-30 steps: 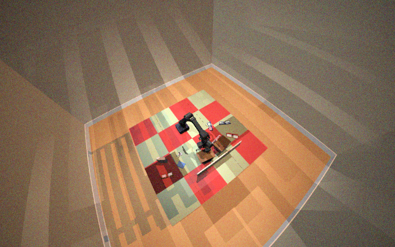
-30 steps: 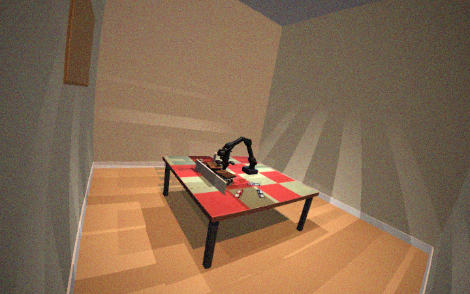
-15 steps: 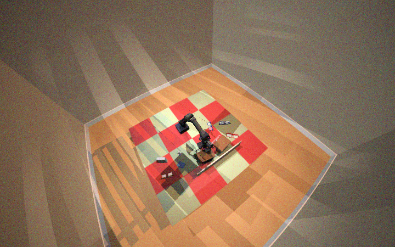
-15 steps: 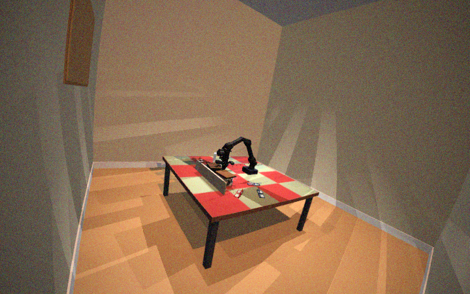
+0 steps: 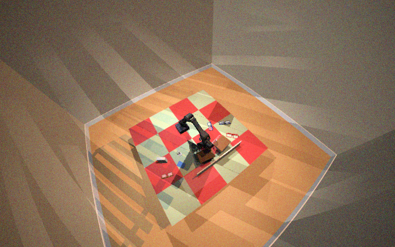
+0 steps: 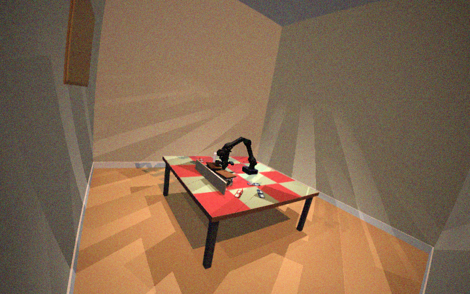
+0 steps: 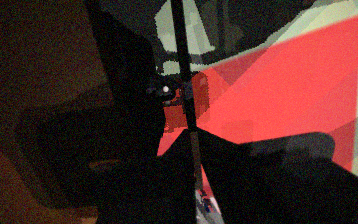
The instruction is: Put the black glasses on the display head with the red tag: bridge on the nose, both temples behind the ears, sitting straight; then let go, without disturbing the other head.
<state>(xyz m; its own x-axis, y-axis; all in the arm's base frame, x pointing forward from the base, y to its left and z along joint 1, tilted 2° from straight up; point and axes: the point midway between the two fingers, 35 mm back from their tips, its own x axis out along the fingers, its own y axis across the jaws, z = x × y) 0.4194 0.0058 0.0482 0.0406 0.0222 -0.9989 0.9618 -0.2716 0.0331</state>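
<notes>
My gripper (image 6: pixel 224 167) (image 7: pixel 191 133) is shut, pointing down between two brown-topped blocks. A thin black bar (image 7: pixel 183 40) rises from between the fingertips in the wrist view; it looks like part of the black glasses, held above the table. The rest of their frame is lost in shadow. One brown block (image 5: pixel 205 156) (image 6: pixel 213 166) stands beside the gripper; the other brown block (image 5: pixel 223 143) (image 6: pixel 226 173) stands on its other side. These appear to be the display heads. Their faces and the red tag cannot be made out. A large dark shape (image 7: pixel 130 75) fills the left of the wrist view, close to the gripper.
A long upright board (image 5: pixel 227 152) (image 6: pixel 210 176) runs behind the blocks. Red glasses (image 5: pixel 232 135) (image 6: pixel 238 193), blue glasses (image 5: pixel 209 125) and dark glasses (image 5: pixel 224 122) (image 6: pixel 260 193) lie on one side. A white box (image 5: pixel 161 159), a blue square (image 5: pixel 180 164) and pinkish glasses (image 5: pixel 167 175) lie on the other.
</notes>
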